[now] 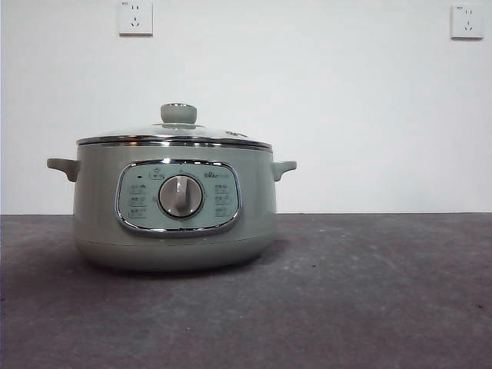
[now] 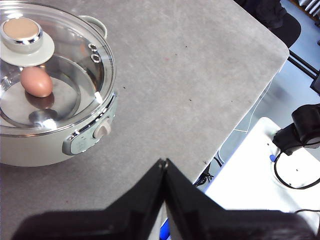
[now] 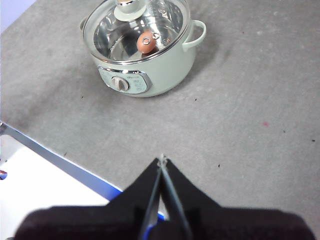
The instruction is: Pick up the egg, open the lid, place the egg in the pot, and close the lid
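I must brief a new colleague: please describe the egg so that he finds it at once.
Look for the pale green pot on the grey table. Through its glass lid, the egg lies on the steel bottom: small, reddish-brown and oval, the only warm-coloured thing there.

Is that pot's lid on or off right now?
On. The lid sits level on the pot rim, and the egg shows through its glass, lying inside.

Reddish-brown egg (image 2: 36, 81) lies inside the sage-green pot (image 1: 175, 231), glass lid (image 1: 174, 137) seemingly seated.
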